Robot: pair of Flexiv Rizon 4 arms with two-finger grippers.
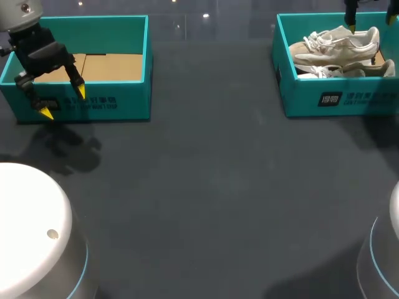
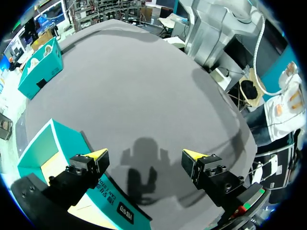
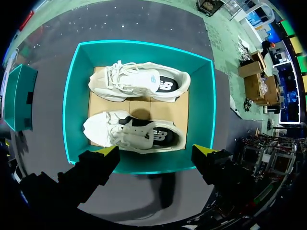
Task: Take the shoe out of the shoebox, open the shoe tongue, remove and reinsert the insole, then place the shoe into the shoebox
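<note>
Two white and beige sneakers lie side by side in the teal shoebox (image 1: pixel 336 98) at the table's far right: one shoe (image 1: pixel 340 42) at the back, the other (image 1: pixel 346 70) nearer the front wall. My right gripper (image 1: pixel 371 23) hangs open above this box. In the right wrist view both shoes (image 3: pixel 139 84) (image 3: pixel 134 135) lie on the cardboard floor of the shoebox (image 3: pixel 74 100), ahead of the open right gripper (image 3: pixel 156 151), which holds nothing. My left gripper (image 1: pixel 63 103) is open and empty over the front wall of a second teal box (image 1: pixel 118 103) at the far left.
The second teal box (image 2: pixel 43 148) is empty, showing a cardboard floor, and lies under one finger of the left gripper (image 2: pixel 146 155). The dark table (image 1: pixel 218 187) stretches between the two boxes. My arms' white rounded parts show at the near corners.
</note>
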